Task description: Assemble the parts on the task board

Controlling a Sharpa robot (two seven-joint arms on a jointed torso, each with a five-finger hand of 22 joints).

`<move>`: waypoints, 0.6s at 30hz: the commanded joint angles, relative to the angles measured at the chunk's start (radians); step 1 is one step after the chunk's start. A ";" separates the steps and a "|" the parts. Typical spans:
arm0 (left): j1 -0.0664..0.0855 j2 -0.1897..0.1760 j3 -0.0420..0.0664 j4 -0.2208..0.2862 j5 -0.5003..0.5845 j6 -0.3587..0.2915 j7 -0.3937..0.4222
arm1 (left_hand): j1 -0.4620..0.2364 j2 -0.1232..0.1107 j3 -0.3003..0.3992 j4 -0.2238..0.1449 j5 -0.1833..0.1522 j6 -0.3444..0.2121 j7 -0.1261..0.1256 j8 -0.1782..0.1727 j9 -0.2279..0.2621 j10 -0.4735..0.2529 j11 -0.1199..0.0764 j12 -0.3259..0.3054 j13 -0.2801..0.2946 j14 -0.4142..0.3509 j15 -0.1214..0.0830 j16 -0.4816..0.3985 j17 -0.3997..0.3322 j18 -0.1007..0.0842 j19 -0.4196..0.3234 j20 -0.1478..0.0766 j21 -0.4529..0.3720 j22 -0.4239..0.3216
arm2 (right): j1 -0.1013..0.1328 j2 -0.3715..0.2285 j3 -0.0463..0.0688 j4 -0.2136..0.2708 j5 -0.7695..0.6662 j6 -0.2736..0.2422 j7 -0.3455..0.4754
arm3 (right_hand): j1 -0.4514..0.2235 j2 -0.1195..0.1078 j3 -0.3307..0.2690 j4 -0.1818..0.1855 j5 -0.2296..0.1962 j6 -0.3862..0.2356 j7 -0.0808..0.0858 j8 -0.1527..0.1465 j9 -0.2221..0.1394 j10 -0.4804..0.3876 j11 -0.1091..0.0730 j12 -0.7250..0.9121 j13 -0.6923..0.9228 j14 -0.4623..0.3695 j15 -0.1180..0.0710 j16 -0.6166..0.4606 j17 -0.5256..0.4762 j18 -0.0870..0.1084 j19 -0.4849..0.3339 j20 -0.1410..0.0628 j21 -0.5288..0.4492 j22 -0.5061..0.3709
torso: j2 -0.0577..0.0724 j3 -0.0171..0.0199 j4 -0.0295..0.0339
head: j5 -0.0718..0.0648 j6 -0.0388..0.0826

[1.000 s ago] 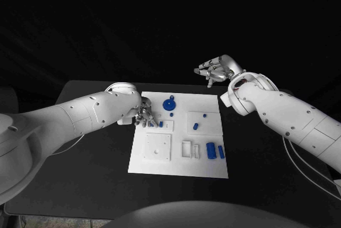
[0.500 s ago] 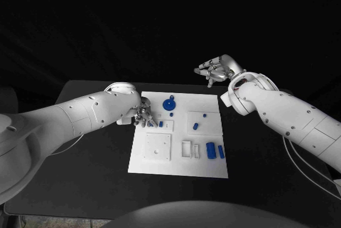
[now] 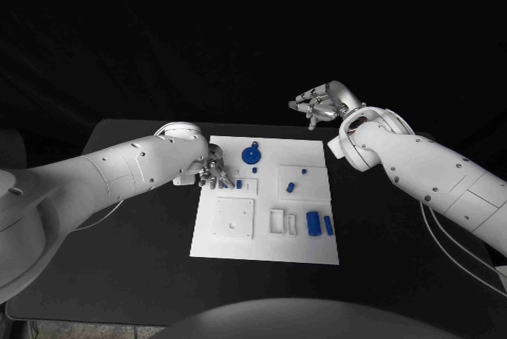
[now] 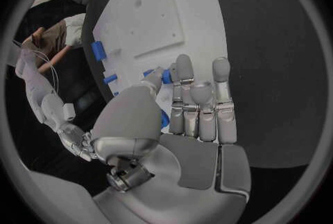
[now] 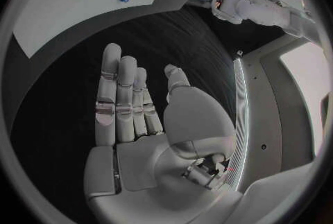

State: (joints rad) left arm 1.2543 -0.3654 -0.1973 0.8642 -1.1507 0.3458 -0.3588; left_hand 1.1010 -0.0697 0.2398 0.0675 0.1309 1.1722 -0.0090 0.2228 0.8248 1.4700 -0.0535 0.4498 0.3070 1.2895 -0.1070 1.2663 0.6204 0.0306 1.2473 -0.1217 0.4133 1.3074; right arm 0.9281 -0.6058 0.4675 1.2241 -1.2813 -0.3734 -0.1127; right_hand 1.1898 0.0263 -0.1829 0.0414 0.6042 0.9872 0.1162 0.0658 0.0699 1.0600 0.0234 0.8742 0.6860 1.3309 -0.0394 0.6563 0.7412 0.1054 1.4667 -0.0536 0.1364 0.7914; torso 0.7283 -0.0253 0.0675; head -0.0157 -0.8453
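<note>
Left hand (image 3: 215,173) stays over the white plastic task board's (image 3: 267,245) left edge; no visible shift.

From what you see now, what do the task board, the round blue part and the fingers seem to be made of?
Task board: probably plastic, matte white, flat, with shallow recesses and no glare.
Round blue part: likely moulded or printed plastic, with even saturated colour and a dull surface.
Fingers of the right robot hand: silver, satin sheen with soft highlights; metal or metallic-coated plastic, I cannot tell which.
</note>
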 commanded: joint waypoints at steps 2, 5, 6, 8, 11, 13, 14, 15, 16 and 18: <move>-0.020 -0.002 -0.011 0.001 -0.014 0.023 -0.042 | -0.006 -0.013 0.003 0.009 -0.009 -0.011 0.001 -0.029 -0.002 0.034 -0.001 -0.007 0.002 -0.007 -0.003 -0.005 -0.003 -0.012 0.002 -0.002 -0.006 0.019 | 0.000 0.000 0.000 0.002 -0.009 0.007 0.003 | -0.005 0.004 0.001 0.005 0.004 0.004 0.001 -0.003 0.000 0.004 -0.003 0.003 0.001 0.006 -0.001 -0.004 0.001 -0.003 0.017 -0.005 0.006 -0.001 | 0.000 0.0001 0.0003 | 0.000 0.000; -0.020 -0.002 -0.011 0.003 -0.013 0.023 -0.043 | -0.009 -0.018 0.008 0.015 -0.011 -0.009 0.002 -0.030 -0.006 0.034 -0.001 -0.007 0.002 -0.007 -0.003 -0.004 -0.004 -0.012 0.002 -0.001 -0.006 0.019 | 0.000 -0.001 0.000 0.002 -0.009 0.007 0.003 | -0.005 0.004 0.001 0.005 0.004 0.004 0.001 -0.003 0.000 0.004 -0.003 0.003 0.001 0.006 -0.001 -0.004 0.001 -0.003 0.017 -0.005 0.006 -0.001 | 0.000 0.0003 0.0000 | 0.000 0.000; -0.020 -0.002 -0.011 0.003 -0.012 0.023 -0.043 | -0.009 -0.018 0.008 0.015 -0.011 -0.009 0.002 -0.030 -0.006 0.034 -0.001 -0.007 0.002 -0.007 -0.003 -0.004 -0.004 -0.012 0.002 -0.001 -0.006 0.019 | 0.000 -0.001 0.000 0.002 -0.009 0.007 0.003 | -0.005 0.004 0.001 0.005 0.004 0.004 0.001 -0.003 0.000 0.004 -0.003 0.003 0.001 0.006 -0.001 -0.004 0.001 -0.003 0.017 -0.005 0.006 -0.001 | 0.000 0.0004 0.0000 | 0.000 -0.001; -0.020 -0.003 -0.011 0.004 -0.012 0.025 -0.043 | -0.010 -0.019 0.008 0.016 -0.012 -0.009 0.002 -0.030 -0.006 0.034 -0.001 -0.007 0.002 -0.007 -0.003 -0.004 -0.003 -0.011 0.002 -0.002 -0.006 0.019 | 0.000 -0.001 0.000 0.002 -0.009 0.007 0.003 | -0.005 0.004 0.001 0.005 0.004 0.004 0.001 -0.003 0.000 0.004 -0.003 0.003 0.001 0.006 -0.001 -0.004 0.001 -0.003 0.017 -0.005 0.006 -0.001 | 0.000 0.0004 0.0000 | 0.000 -0.001; -0.020 -0.003 -0.012 0.006 -0.012 0.027 -0.044 | -0.009 -0.018 0.010 0.016 -0.012 -0.008 0.002 -0.029 -0.006 0.034 -0.001 -0.007 0.002 -0.007 -0.003 -0.003 -0.002 -0.011 0.002 -0.002 -0.006 0.019 | 0.000 -0.001 0.000 0.002 -0.009 0.007 0.003 | -0.005 0.004 0.001 0.005 0.004 0.004 0.001 -0.003 0.000 0.004 -0.003 0.003 0.001 0.006 -0.001 -0.004 0.001 -0.003 0.017 -0.005 0.006 -0.001 | 0.000 0.0003 -0.0001 | 0.000 -0.001; -0.020 -0.004 -0.012 0.007 -0.012 0.029 -0.045 | -0.009 -0.018 0.010 0.016 -0.012 -0.008 0.002 -0.029 -0.006 0.034 -0.001 -0.007 0.002 -0.007 -0.003 -0.003 -0.002 -0.011 0.002 -0.002 -0.006 0.019 | 0.000 -0.001 0.000 0.002 -0.009 0.007 0.003 | -0.005 0.004 0.001 0.005 0.004 0.004 0.001 -0.003 0.000 0.004 -0.003 0.003 0.001 0.006 -0.001 -0.004 0.001 -0.003 0.017 -0.005 0.006 -0.001 | 0.000 0.0000 0.0001 | 0.000 -0.001; -0.020 -0.004 -0.012 0.008 -0.012 0.031 -0.045 | -0.009 -0.018 0.010 0.016 -0.012 -0.008 0.002 -0.029 -0.006 0.034 -0.001 -0.007 0.002 -0.007 -0.003 -0.003 -0.002 -0.011 0.002 -0.002 -0.006 0.019 | 0.000 -0.001 0.000 0.002 -0.009 0.007 0.003 | -0.005 0.004 0.001 0.005 0.004 0.004 0.001 -0.003 0.000 0.004 -0.003 0.003 0.001 0.006 -0.001 -0.004 0.001 -0.003 0.017 -0.005 0.006 -0.001 | 0.000 0.0000 0.0001 | 0.000 -0.001; -0.020 -0.004 -0.012 0.008 -0.012 0.032 -0.046 | -0.009 -0.018 0.010 0.016 -0.012 -0.008 0.002 -0.029 -0.006 0.034 -0.001 -0.007 0.002 -0.007 -0.003 -0.003 -0.002 -0.011 0.002 -0.002 -0.006 0.019 | 0.000 -0.001 0.000 0.002 -0.009 0.007 0.003 | -0.005 0.004 0.001 0.005 0.004 0.004 0.001 -0.003 0.000 0.004 -0.003 0.003 0.001 0.006 -0.001 -0.004 0.001 -0.003 0.017 -0.005 0.006 -0.001 | 0.000 0.0000 0.0001 | 0.000 -0.001; -0.020 -0.004 -0.012 0.009 -0.011 0.032 -0.046 | -0.009 -0.018 0.010 0.016 -0.012 -0.008 0.002 -0.029 -0.006 0.034 -0.001 -0.007 0.002 -0.007 -0.003 -0.003 -0.002 -0.011 0.002 -0.002 -0.006 0.019 | 0.000 -0.001 0.000 0.002 -0.009 0.007 0.003 | -0.005 0.004 0.001 0.005 0.004 0.004 0.001 -0.003 0.000 0.004 -0.003 0.003 0.001 0.006 -0.001 -0.004 0.001 -0.003 0.017 -0.005 0.006 -0.001 | 0.000 0.0000 0.0001 | 0.000 -0.001; -0.020 -0.004 -0.012 0.009 -0.011 0.032 -0.046 | -0.009 -0.018 0.010 0.016 -0.012 -0.008 0.002 -0.029 -0.006 0.034 -0.001 -0.007 0.002 -0.007 -0.003 -0.003 -0.002 -0.011 0.002 -0.002 -0.006 0.019 | 0.000 -0.002 0.000 0.002 -0.009 0.007 0.003 | -0.005 0.004 0.001 0.005 0.004 0.004 0.001 -0.003 0.000 0.004 -0.003 0.003 0.001 0.006 -0.001 -0.004 0.001 -0.003 0.017 -0.005 0.006 -0.001 | 0.000 0.0000 -0.0003 | 0.000 -0.001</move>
State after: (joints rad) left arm 1.2546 -0.3681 -0.1975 0.8734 -1.1493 0.3449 -0.3697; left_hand 1.0905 -0.0802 0.2489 0.0771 0.1246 1.1720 -0.0090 0.2228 0.8196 1.4700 -0.0535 0.4461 0.3083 1.2860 -0.1105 1.2663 0.6179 0.0306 1.2472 -0.1216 0.4134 1.3075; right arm 0.9281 -0.6072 0.4675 1.2247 -1.2814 -0.3734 -0.1132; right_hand 1.1898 0.0263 -0.1829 0.0414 0.6042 0.9872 0.1162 0.0658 0.0699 1.0600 0.0234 0.8742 0.6859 1.3309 -0.0393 0.6563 0.7411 0.1055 1.4667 -0.0536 0.1364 0.7914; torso 0.7284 -0.0250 0.0674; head -0.0156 -0.8463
